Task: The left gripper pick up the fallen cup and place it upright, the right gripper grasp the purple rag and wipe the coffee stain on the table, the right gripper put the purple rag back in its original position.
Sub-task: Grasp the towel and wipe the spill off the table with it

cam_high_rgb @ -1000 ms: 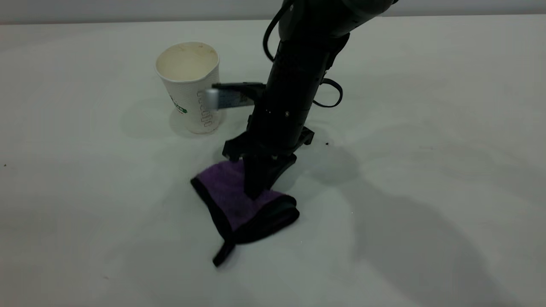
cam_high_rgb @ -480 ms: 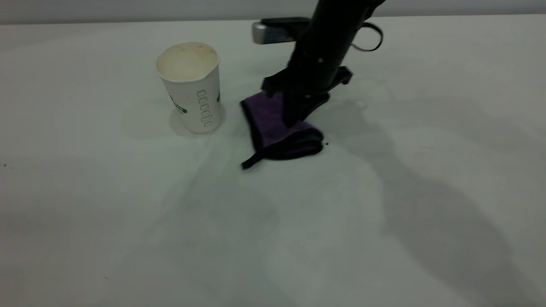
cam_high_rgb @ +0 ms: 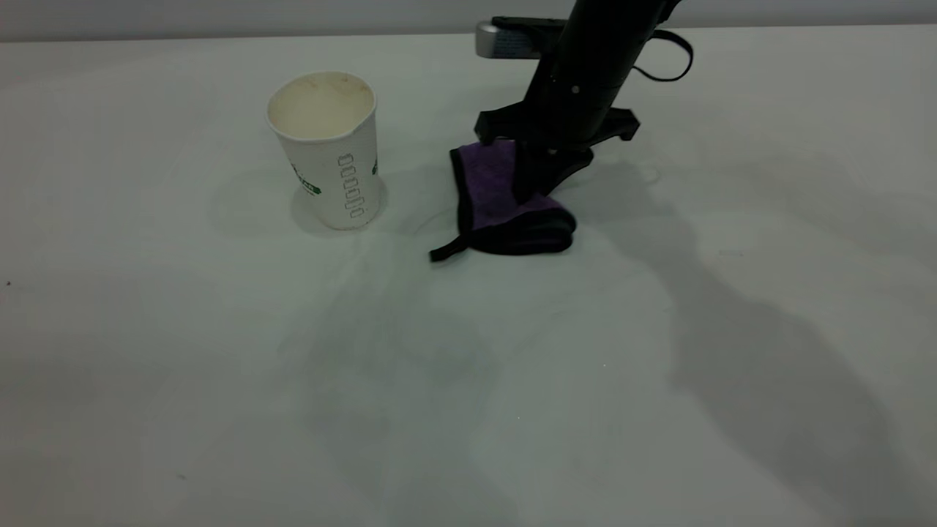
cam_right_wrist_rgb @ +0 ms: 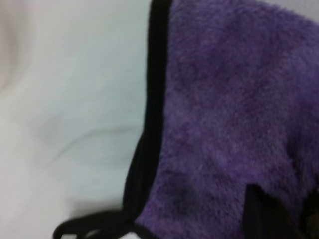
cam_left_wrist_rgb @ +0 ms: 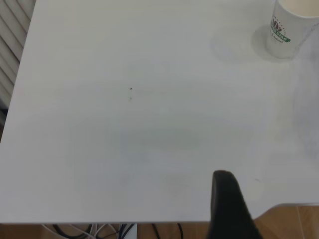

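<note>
Outside, the right gripper (cam_high_rgb: 532, 192) pinches the purple rag (cam_high_rgb: 505, 201), which lies on the white table (cam_high_rgb: 219, 366) just right of the upright paper cup (cam_high_rgb: 329, 150). From the left wrist, the cup (cam_left_wrist_rgb: 291, 25) stands far off; one dark finger (cam_left_wrist_rgb: 227, 206) shows, its spread untellable. From the right wrist, purple rag (cam_right_wrist_rgb: 234, 124) fills the right side of the view.

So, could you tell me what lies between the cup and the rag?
Only bare table: in the exterior view nothing sits between the cup and the rag.
</note>
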Controlling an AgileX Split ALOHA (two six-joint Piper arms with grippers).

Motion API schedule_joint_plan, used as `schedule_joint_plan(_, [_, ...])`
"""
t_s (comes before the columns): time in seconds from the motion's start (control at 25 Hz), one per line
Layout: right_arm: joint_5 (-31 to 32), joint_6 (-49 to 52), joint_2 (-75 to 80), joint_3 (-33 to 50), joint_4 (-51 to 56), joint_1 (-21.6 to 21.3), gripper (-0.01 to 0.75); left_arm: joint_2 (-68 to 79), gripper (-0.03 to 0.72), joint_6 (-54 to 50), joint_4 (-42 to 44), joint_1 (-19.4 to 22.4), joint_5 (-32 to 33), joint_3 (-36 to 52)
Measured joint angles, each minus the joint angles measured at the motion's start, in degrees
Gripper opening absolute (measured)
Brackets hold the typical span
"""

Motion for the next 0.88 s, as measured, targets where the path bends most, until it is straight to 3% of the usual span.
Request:
schedule_joint_plan(0.32, [10.9, -10.5, 0.2, -0.1, 7.3, 4.0, 0.100, 0.0, 0.498, 0.0, 0.0, 0.0, 0.0, 0.0])
schedule_joint_plan(0.48, [11.0, -10.4, 0.3, -0.1, 5.4, 3.6, 0.100, 0.0, 0.498, 0.0, 0.0, 0.0, 0.0, 0.0])
schedule_joint_plan(0.64, [9.3, -6.1, 0.3, -0.1, -2.4, -0.3, 0.102, 0.0, 0.498, 0.0, 0.0, 0.0, 0.0, 0.0])
schedule_joint_plan(0.88, [10.7, 0.9, 0.0, -0.5, -14.8, -10.4, 0.109, 0.0, 0.498, 0.0, 0.0, 0.0, 0.0, 0.0])
